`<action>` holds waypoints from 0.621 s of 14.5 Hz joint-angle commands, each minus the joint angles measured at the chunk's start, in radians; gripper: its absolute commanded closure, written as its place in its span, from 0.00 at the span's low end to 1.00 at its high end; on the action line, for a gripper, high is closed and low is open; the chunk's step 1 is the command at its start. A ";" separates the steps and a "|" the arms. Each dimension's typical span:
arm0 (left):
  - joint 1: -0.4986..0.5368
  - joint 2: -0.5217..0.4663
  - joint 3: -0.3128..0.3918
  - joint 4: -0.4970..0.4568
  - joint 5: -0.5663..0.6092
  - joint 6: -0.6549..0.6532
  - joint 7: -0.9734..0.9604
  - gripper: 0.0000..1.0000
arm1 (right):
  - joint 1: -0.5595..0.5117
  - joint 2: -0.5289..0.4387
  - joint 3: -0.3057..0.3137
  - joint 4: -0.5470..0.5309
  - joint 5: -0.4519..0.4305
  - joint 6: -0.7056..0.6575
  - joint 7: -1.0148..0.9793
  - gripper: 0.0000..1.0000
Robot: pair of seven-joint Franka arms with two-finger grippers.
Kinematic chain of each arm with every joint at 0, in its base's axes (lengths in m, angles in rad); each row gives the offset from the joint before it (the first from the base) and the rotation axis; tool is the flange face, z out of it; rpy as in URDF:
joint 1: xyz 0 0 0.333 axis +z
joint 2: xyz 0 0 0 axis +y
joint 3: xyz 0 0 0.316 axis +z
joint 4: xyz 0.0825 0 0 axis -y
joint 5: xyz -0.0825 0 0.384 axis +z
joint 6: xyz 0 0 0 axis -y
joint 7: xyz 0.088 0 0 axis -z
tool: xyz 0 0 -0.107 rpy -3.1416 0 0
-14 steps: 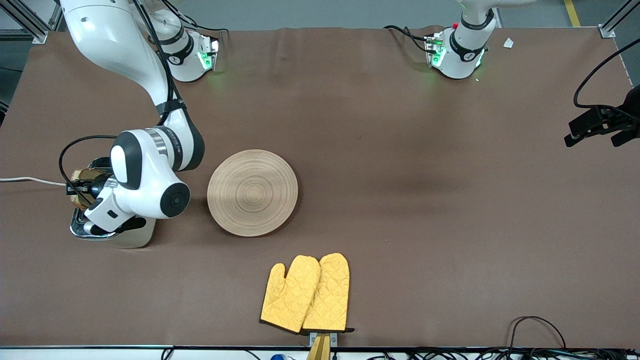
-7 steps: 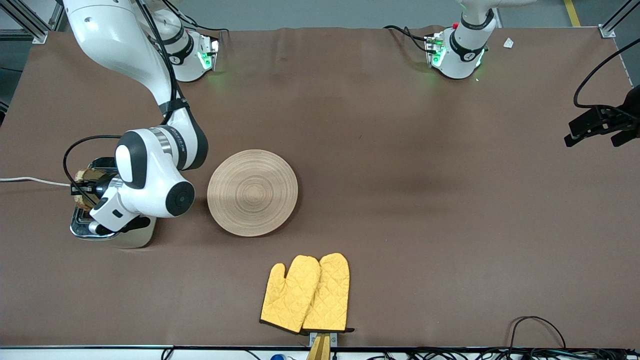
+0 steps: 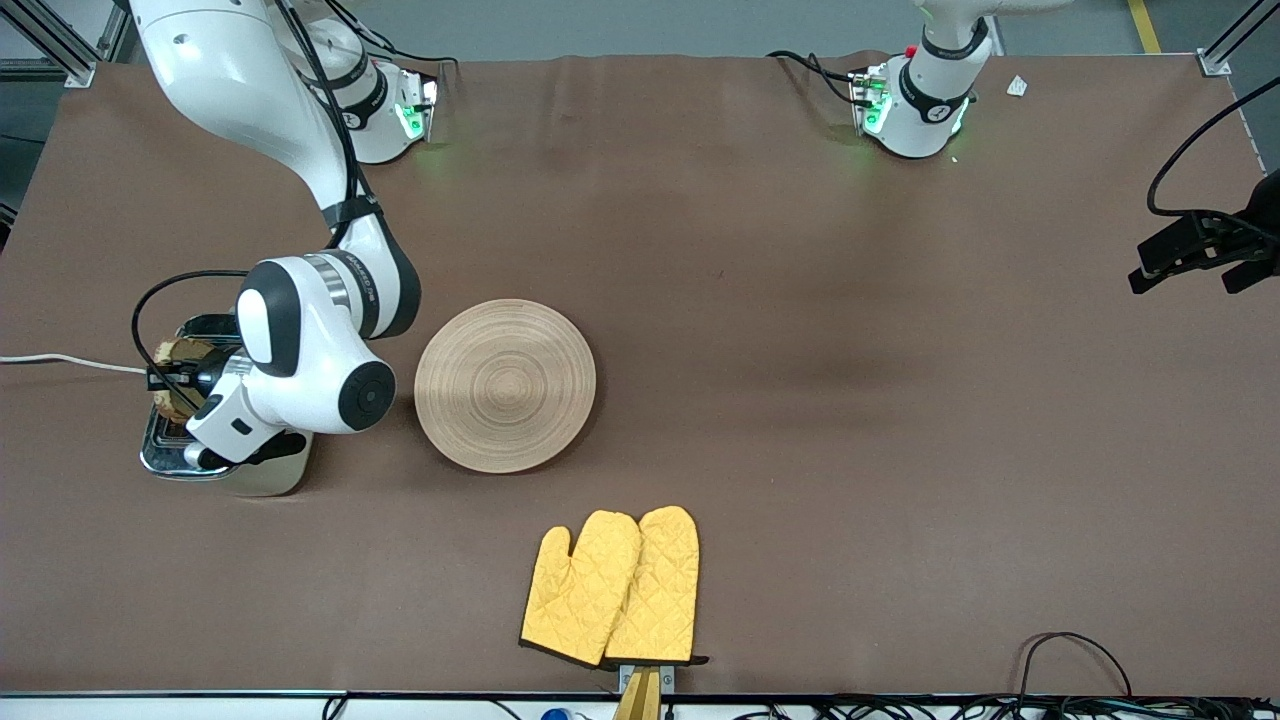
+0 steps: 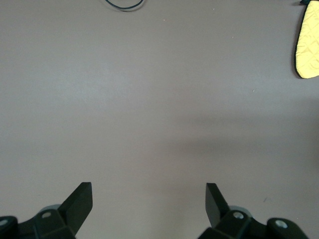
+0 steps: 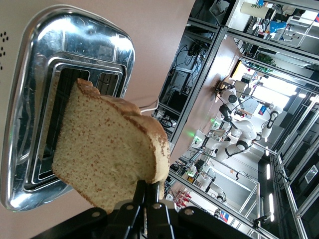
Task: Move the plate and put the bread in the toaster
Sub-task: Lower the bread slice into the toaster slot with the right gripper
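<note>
My right jaws point(image 5: 148, 193), clamped on the bread point(image 5: 107, 157), have drifted over the toaster point(image 5: 65, 99) slots, insertion next; left jaws point(image 4: 148, 203) wait wide.

The front view looks down from high across the desk point(image 3: 800, 300), facing both arm bases along its top edge and taking in the whole surface. The left wrist view hangs well above bare desk, looking straight down past its own spread fingers point(image 4: 79, 201); a yellow mitt point(image 4: 308, 45) at its edge also shows in the front view point(image 3: 612, 588). The right wrist view sits close over the toaster point(image 5: 30, 124), looking along its fingers at the bread point(image 5: 107, 162); the front view shares that toaster point(image 3: 165, 445).
</note>
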 commanded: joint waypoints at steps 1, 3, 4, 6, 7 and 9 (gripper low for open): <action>0.001 -0.006 0.002 -0.006 0.005 0.010 0.008 0.00 | 0.003 0.006 0.005 0.001 0.001 -0.010 0.010 0.99; 0.001 -0.006 0.002 -0.006 0.005 0.010 0.008 0.00 | 0.003 0.006 0.006 0.001 0.001 -0.010 0.010 0.99; 0.001 -0.006 0.002 -0.006 0.005 0.010 0.008 0.00 | 0.003 0.006 0.006 0.000 0.007 -0.010 0.010 0.99; 0.001 -0.006 0.002 -0.006 0.005 0.010 0.008 0.00 | 0.011 0.006 0.006 0.000 0.010 -0.010 0.010 0.99; 0.001 -0.006 0.002 -0.006 0.005 0.010 0.008 0.00 | 0.013 0.006 0.006 0.000 0.017 -0.010 0.008 0.99; 0.001 -0.006 0.002 -0.006 0.005 0.010 0.008 0.00 | 0.011 0.006 0.006 -0.003 0.018 -0.010 0.008 0.99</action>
